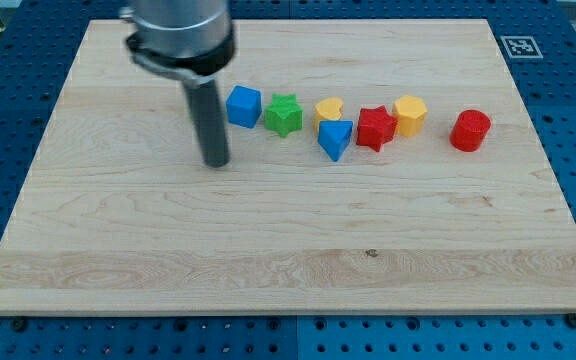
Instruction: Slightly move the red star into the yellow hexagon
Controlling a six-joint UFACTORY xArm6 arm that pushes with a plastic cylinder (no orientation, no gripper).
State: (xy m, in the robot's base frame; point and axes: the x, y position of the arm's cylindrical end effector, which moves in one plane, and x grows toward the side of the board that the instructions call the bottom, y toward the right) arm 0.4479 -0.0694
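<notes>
The red star point(375, 128) lies right of the board's middle, touching or nearly touching the yellow hexagon point(410, 114) at its upper right. A blue triangular block point(335, 138) sits against the star's left side. My tip point(216, 163) rests on the board well to the left of the star, below and left of the blue cube point(244, 105). The rod stands upright under the arm's dark head.
A green star point(284, 114) lies right of the blue cube. A yellow heart-like block point(329, 108) sits above the blue triangular block. A red cylinder point(470, 130) stands alone at the right. The wooden board point(118, 250) lies on a blue perforated table.
</notes>
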